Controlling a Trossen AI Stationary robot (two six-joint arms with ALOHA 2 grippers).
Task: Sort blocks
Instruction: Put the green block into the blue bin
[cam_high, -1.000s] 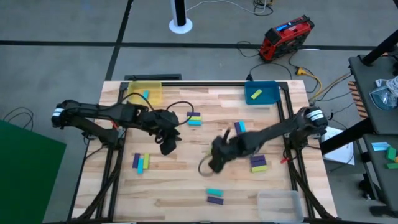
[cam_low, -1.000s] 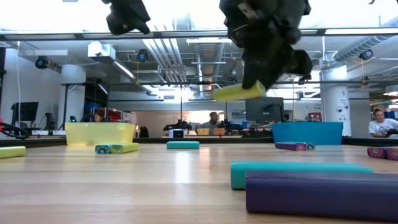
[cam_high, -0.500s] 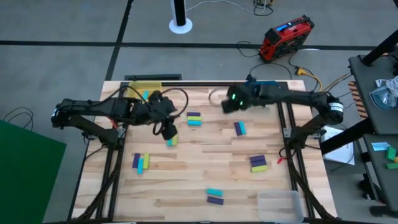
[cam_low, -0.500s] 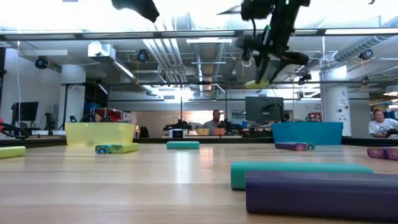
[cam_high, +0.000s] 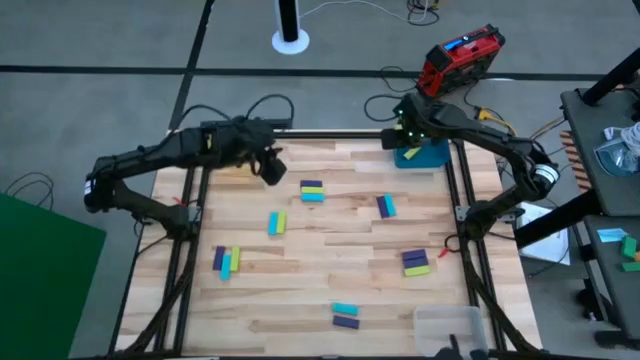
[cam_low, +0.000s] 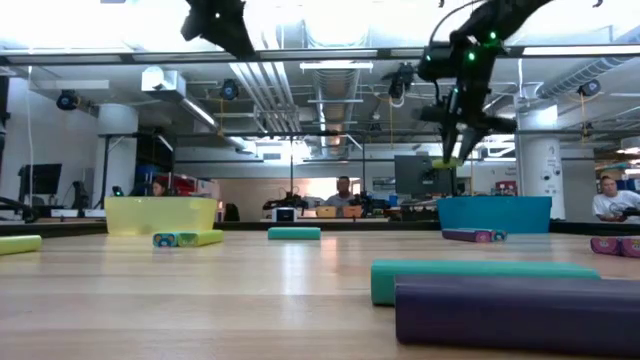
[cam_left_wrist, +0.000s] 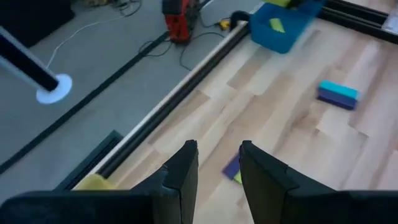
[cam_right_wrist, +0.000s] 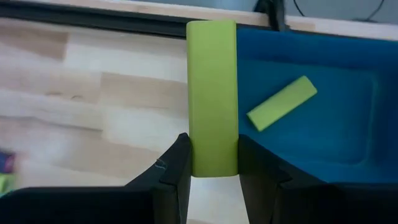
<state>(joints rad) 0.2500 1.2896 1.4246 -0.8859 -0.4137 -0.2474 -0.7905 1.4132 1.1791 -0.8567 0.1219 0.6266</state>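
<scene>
Fingers of the right gripper (cam_right_wrist: 213, 177) pinch a yellow-green block (cam_right_wrist: 212, 93), holding it level over the left edge of the blue bin (cam_right_wrist: 323, 143) at the table's far right corner. One more yellow-green block (cam_right_wrist: 282, 103) lies inside that bin. The left gripper (cam_left_wrist: 216, 165) hovers near the table's far left edge, its fingers slightly parted and holding nothing. Other blocks lie scattered on the wooden table (cam_high: 330, 260).

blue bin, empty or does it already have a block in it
Not empty: one yellow-green block lies flat in the blue bin, while the right gripper holds another at its edge.
</scene>
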